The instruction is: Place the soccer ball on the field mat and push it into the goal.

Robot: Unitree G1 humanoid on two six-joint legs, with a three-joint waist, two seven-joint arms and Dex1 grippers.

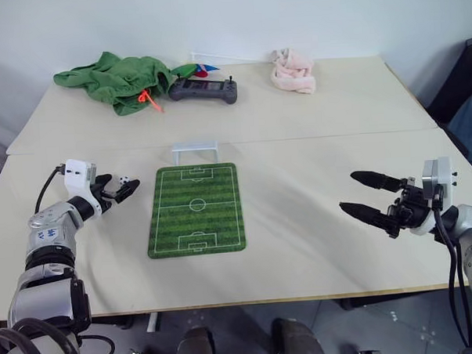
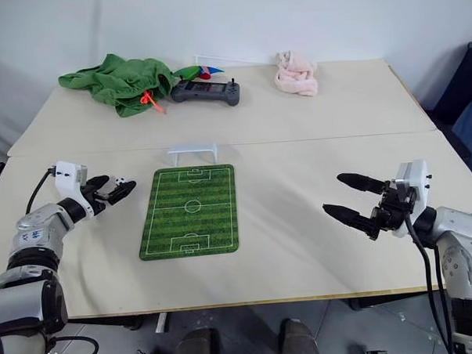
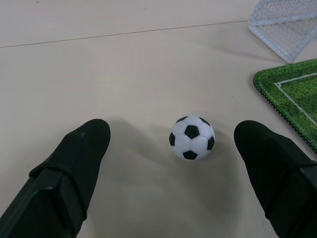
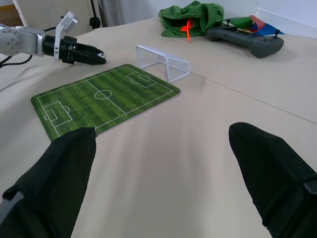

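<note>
Left gripper (image 3: 173,163) stood wide, straddling the small white black-patched soccer ball (image 3: 192,138) on the table, presumably for pickup; striped green field mat (image 3: 296,94) lay just beyond one finger.

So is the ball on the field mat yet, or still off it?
Off it. The soccer ball rests on the bare table beside the field mat, between the open left gripper's fingers.

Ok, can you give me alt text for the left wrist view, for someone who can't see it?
The soccer ball sits on the bare table between the left gripper's two open black fingers, touching neither. Beyond it, a corner of the field mat and part of the white goal lie off to one side.
</note>
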